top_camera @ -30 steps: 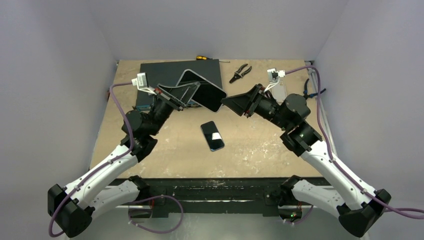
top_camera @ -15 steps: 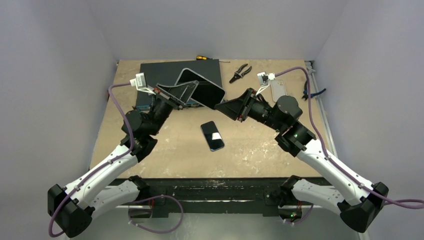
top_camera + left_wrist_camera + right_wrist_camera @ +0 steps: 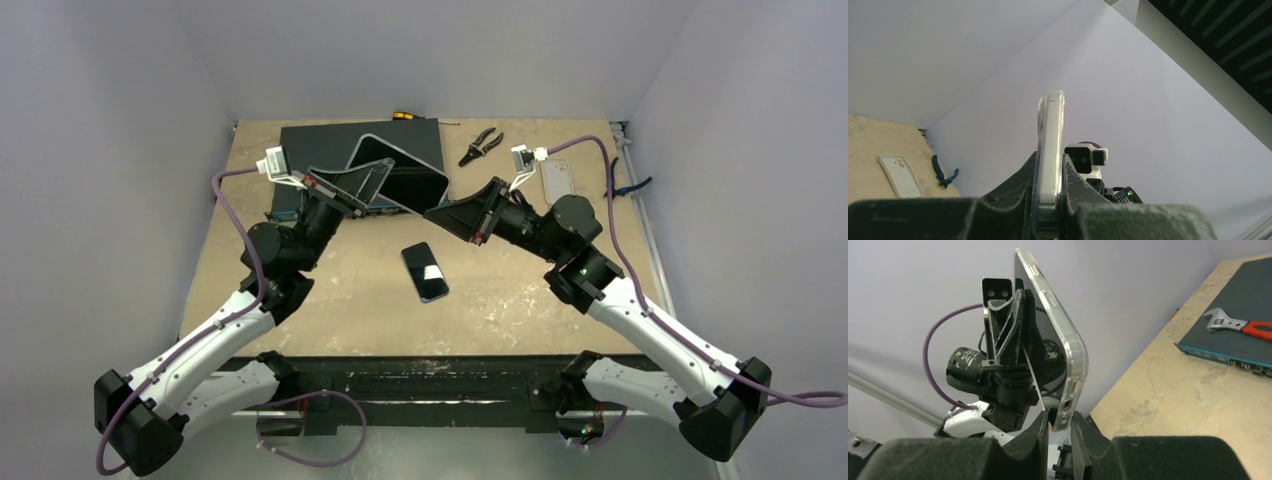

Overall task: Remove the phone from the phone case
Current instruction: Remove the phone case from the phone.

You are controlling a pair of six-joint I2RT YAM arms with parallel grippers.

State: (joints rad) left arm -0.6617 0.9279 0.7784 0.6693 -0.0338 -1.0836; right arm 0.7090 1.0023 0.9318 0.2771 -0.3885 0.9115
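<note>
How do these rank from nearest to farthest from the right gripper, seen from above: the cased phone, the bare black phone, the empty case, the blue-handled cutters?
From the right gripper:
1. cased phone, held up, its corner between the fingers.
2. black phone, flat on the table, nearer the arm bases.
3. empty case, on the table's right side.
4. blue-handled cutters, at the right edge.

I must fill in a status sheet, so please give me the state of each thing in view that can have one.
cased phone: raised off the table, tilted, case on.
left gripper: shut on the cased phone's edge.
right gripper: jaws around the cased phone's corner; grip unclear.
second phone: lying flat on the table.
empty case: lying flat on the table.
pliers: lying on the table, handles apart.
</note>
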